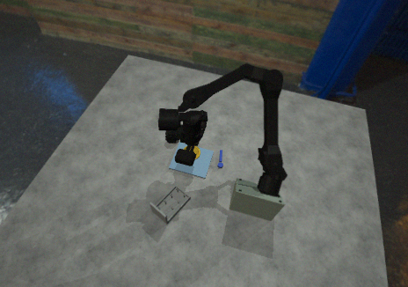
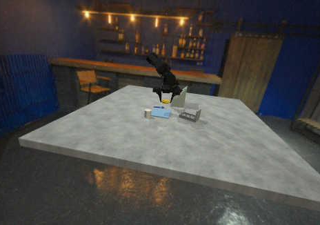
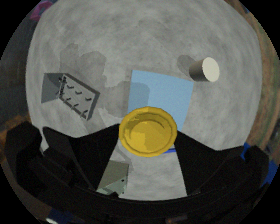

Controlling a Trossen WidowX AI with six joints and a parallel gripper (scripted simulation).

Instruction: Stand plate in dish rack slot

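The plate (image 3: 147, 131) is small, round and yellow, with a raised rim. It hangs just above the blue mat (image 3: 161, 98), pinched at its edges by the tool (image 3: 145, 156).

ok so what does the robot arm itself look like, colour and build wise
The arm is matte black all over, built of slim tubular links with bulkier rounded joints. It stands on a pale grey-green box base. The gripper is black and blocky. No cables or markings are discernible.

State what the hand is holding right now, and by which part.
The hand is shut on the yellow plate, gripping it at opposite sides of its rim; in the exterior view the plate hangs lifted above the blue mat.
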